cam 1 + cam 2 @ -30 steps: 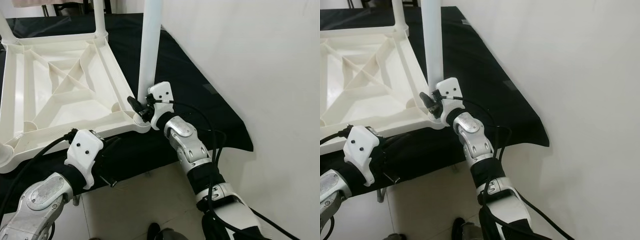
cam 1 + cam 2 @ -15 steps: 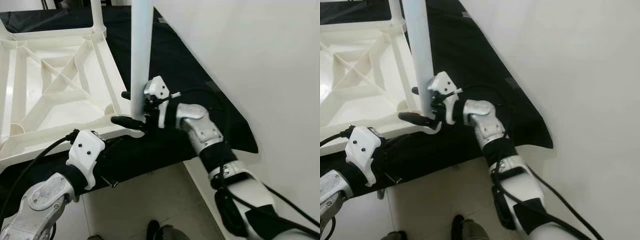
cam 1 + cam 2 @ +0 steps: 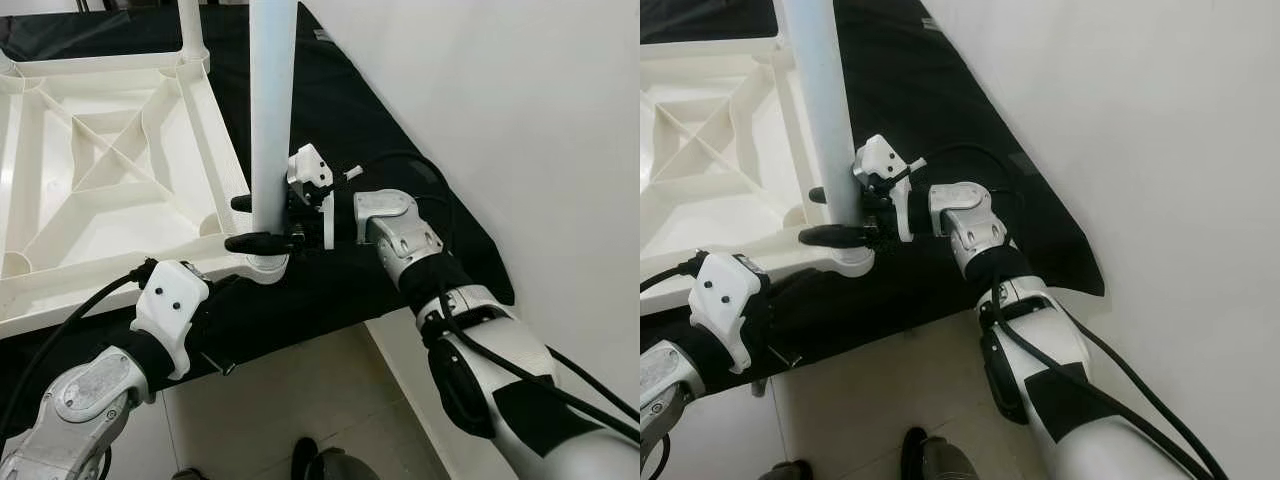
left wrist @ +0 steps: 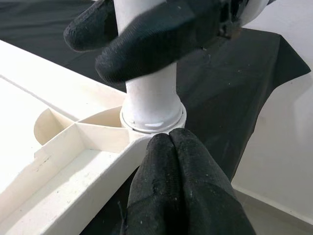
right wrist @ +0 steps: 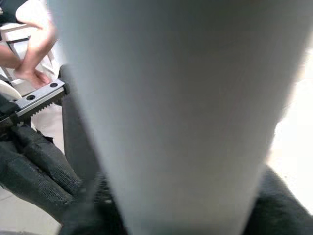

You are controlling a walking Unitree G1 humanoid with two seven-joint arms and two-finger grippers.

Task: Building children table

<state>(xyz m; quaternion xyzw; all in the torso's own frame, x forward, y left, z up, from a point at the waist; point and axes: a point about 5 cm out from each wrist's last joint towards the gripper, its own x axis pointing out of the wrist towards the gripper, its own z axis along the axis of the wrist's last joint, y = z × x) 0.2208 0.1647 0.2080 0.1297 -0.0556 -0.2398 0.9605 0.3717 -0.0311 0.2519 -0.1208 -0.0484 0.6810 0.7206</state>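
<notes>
From the left eye, our right hand clasped the upright leg just above its socket at the tabletop's corner, near the counter's front edge. From the left wrist, our left hand, clenched empty, sat just below that socket.
</notes>
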